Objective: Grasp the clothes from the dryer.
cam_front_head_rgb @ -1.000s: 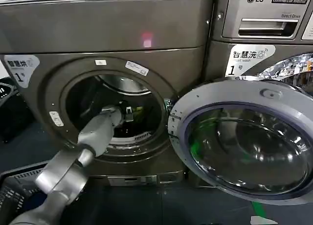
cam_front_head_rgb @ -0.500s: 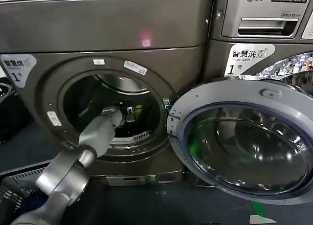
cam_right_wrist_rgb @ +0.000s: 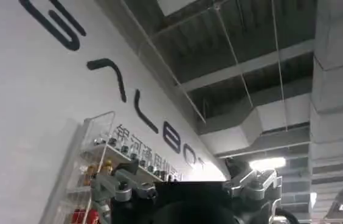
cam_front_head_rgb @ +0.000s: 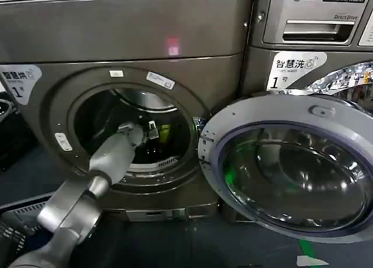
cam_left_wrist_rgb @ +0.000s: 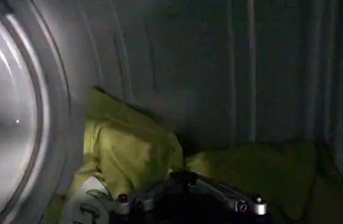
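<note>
— While the left gripper (cam_front_head_rgb: 152, 130) reaches into the dryer (cam_front_head_rgb: 125, 99), jaws shut, what might fail?

— Stopping short of the clothes (cam_left_wrist_rgb: 129, 146), heaped at the drum's six o'clock. The left wrist view shows that fabric; from the head it is a sliver.

— The right gripper (cam_right_wrist_rgb: 187, 185)?

— Raised toward the ceiling; its jaws are open.

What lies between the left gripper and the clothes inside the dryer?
Nothing. In the left wrist view the left gripper sits right at the yellow-green clothes, with only bare drum wall behind them.
</note>
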{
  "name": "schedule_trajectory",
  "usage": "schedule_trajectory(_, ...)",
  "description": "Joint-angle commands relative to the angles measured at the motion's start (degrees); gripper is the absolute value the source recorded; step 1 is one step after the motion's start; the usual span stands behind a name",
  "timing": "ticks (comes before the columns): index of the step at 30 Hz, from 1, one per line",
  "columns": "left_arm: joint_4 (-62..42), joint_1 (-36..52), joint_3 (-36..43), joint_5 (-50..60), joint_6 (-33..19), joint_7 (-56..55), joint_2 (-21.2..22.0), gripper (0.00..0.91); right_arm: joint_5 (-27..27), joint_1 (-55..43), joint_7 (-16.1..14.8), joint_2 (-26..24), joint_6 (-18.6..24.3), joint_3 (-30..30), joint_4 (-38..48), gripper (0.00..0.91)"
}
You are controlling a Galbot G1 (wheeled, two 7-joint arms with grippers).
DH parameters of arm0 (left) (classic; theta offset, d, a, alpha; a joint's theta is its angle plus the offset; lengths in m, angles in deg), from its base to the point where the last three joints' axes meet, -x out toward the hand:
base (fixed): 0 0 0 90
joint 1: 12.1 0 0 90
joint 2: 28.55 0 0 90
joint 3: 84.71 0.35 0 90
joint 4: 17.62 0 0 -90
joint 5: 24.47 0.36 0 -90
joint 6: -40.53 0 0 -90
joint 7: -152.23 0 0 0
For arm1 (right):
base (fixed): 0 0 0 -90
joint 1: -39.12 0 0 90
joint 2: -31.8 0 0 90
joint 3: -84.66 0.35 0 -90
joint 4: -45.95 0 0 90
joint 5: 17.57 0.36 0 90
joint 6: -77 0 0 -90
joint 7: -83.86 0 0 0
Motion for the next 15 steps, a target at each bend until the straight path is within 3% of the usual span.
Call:
schedule_trajectory(1, 7.02, -5.84, -8.58, -11.48, 2.52, -6.68, -2.03, 0.000, 0.07, -0.01, 0.05, 0.21, 0.19, -0.03, 0.01, 0.907)
schedule_trajectory(7, 12.67, -12.77, -16.24, -21.82, 0.89, -17.96, -2.91, 0.000, 0.10, -0.56, 0.15, 0.28, 0.32, -0.48, -0.41, 0.907)
schedule_trajectory(15, 31.36, -19.08, -21.39, -35.42, -3.82, -31.13, -2.89, 0.000, 0.15, -0.46, 0.20, 0.43, 0.75, -0.71, 0.24, 0.907)
